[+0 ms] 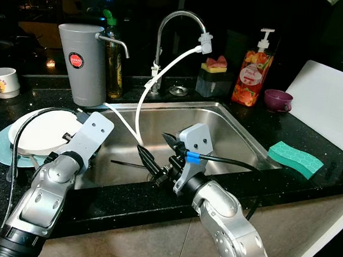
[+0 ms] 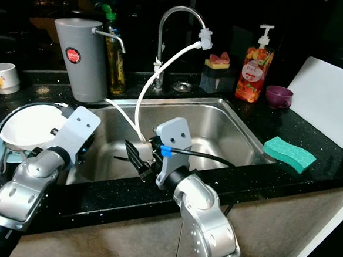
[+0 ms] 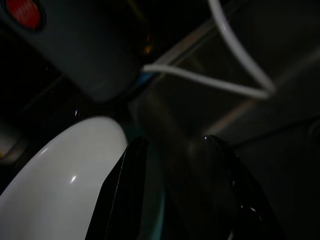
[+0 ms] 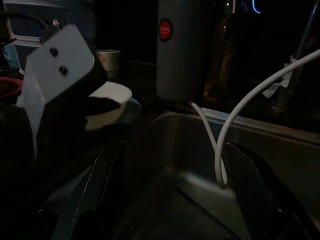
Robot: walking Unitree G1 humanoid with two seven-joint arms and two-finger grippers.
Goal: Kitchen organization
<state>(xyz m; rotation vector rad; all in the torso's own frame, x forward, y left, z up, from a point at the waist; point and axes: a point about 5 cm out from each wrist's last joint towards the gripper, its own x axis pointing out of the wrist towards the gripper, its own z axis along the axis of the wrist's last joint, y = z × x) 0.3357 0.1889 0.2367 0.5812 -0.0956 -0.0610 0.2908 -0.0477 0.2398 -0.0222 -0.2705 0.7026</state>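
Left eye view: our left gripper (image 1: 70, 139) reaches the white bowl (image 1: 44, 132) at the worktop's left edge, fingers parted beside its rim, likely to lift it; our right gripper (image 1: 151, 162) hangs spread over the sink (image 1: 230, 124), unloaded.

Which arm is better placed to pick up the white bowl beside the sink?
Left. The left tool is already at the round white bowl, while the right tool is over the steel sink.

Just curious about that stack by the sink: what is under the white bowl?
The white bowl sits on a pale teal plate on the black counter left of the sink. The left gripper's arm hides the stack's near edge.
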